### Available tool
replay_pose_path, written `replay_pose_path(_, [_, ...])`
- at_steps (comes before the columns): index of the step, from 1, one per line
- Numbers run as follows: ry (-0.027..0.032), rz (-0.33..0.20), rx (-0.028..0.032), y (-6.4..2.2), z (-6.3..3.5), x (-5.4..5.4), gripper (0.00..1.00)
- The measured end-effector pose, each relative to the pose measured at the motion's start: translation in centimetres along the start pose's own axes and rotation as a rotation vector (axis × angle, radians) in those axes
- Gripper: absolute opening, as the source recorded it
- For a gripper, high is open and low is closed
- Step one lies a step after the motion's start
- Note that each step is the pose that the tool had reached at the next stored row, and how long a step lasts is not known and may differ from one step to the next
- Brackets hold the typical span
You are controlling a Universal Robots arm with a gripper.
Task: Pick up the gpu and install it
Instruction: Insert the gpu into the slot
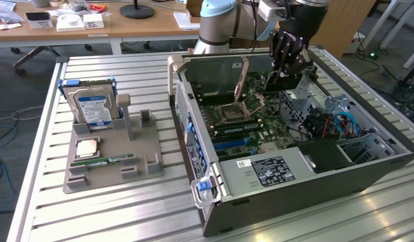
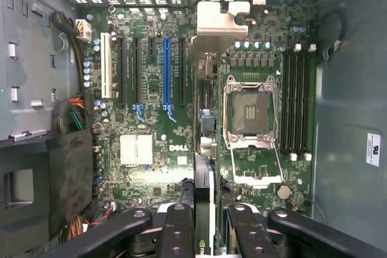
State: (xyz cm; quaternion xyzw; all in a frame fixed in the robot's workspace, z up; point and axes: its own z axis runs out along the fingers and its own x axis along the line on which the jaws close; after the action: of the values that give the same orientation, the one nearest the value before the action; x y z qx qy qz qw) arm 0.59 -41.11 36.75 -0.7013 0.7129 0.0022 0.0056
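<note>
Over the far end of the open computer case my gripper hangs with its fingers pointing down. It is shut on the gpu, a thin dark card held on edge above the motherboard. In the wrist view the gpu runs edge-on between the black fingers, and my gripper clamps it from both sides. The card sits over the strip between the empty CPU socket and the row of expansion slots, apart from the blue slot.
A grey fixture at the exterior view's left carries a blue-labelled hard drive, a CPU and a green RAM stick. Cables and a drive cage crowd the case's right side. The arm's base stands behind the case.
</note>
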Motion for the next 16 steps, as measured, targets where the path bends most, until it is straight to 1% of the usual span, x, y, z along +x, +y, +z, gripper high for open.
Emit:
replay_pose_path(8, [0.0006, 0.0, -0.0002, 0.66, 1.02, 0.0, 0.26])
replay_pose_path(16, [0.0003, 0.0, 0.0, 0.71, 1.15, 0.0, 0.26])
